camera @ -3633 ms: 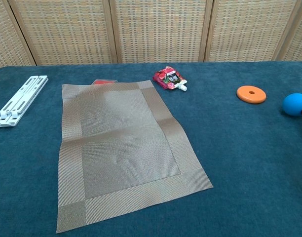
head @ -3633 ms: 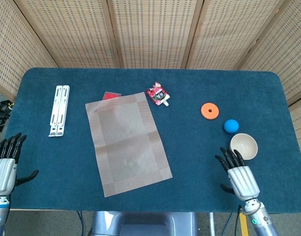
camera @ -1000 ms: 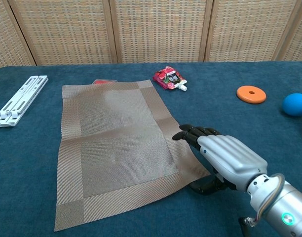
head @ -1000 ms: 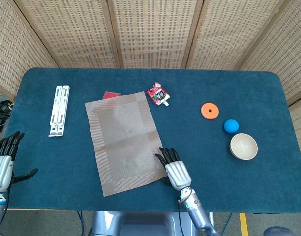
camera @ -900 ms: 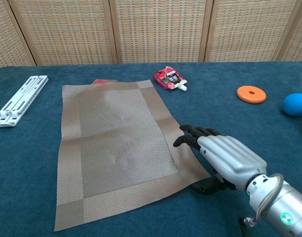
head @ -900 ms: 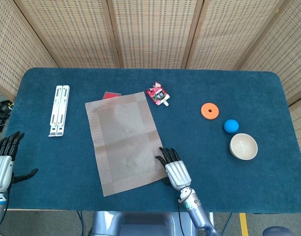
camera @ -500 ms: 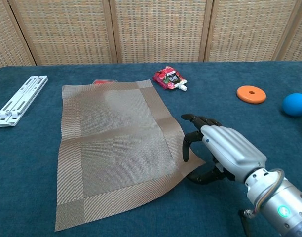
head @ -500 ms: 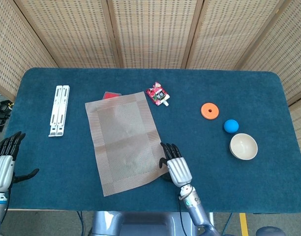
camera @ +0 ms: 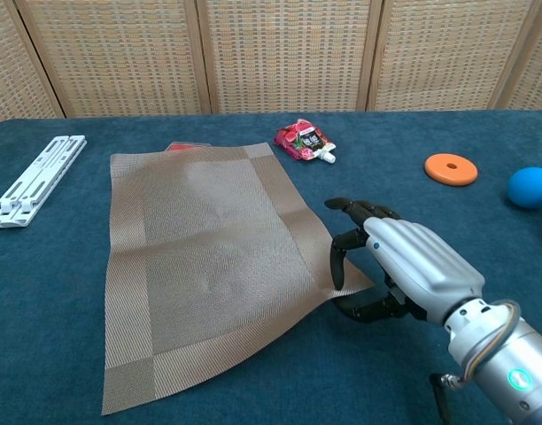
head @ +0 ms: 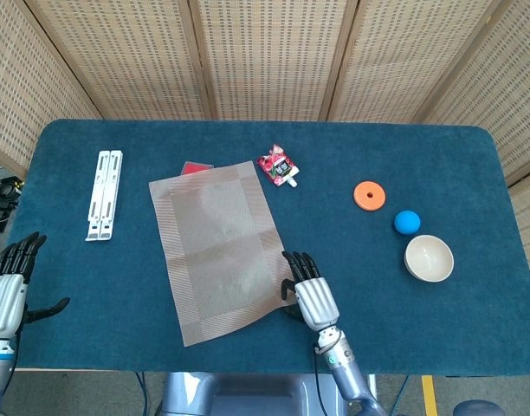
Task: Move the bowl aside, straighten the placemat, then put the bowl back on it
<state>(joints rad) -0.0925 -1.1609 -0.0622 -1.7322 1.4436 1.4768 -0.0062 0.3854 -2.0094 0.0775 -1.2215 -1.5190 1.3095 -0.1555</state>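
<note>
One blue table (head: 473, 342), woven screens (head: 274, 52), perhaps wicker

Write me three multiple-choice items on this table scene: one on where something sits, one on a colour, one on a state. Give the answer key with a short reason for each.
1. Where is the bowl?
A. on the placemat
B. on the bare cloth by the blue ball
C. in the left hand

2. What colour is the disc?
A. orange
B. green
C. white

3. What is the right hand doing?
A. resting flat, away from the placemat
B. pinching the placemat's near right corner
C. holding the bowl

Key: 1 B, it stands just nearer than the blue ball. 2 A, plainly orange. 3 B, its fingers close on the lifted corner of the placemat.
</note>
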